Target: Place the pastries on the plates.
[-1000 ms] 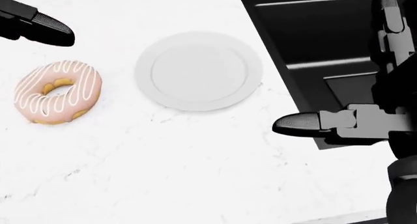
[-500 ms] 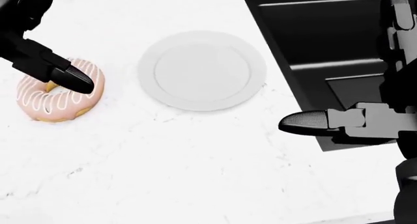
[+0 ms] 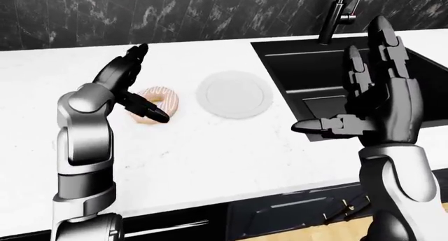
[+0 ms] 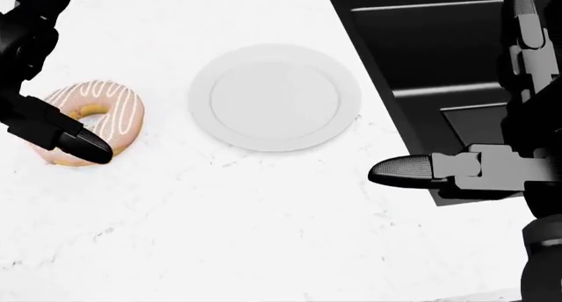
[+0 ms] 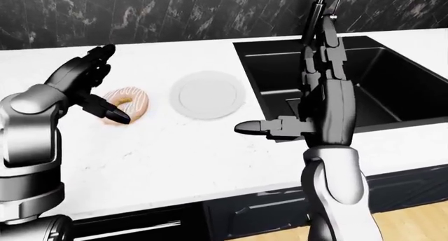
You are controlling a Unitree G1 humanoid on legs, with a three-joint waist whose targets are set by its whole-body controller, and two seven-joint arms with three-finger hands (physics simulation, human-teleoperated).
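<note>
In the head view, the white surface point(image 4: 219, 229) ends at right against the black sink point(image 4: 439, 58), with bare marble across the lower frame. The pink doughnut point(image 4: 110, 111) lies at left, near but apart from the empty plate point(image 4: 274, 96) at centre. The left robot hand point(image 4: 39, 85) stands open over the doughnut, one fingertip point(image 4: 87, 147) at its lower edge, grasping nothing. The right robot hand point(image 3: 371, 94) hovers spread open at the sink's edge, empty.

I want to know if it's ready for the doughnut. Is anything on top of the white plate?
Nothing lies on the round white plate; its whole face shows bare. The pink-iced doughnut sits beside it on the white counter, partly covered by the left hand.
</note>
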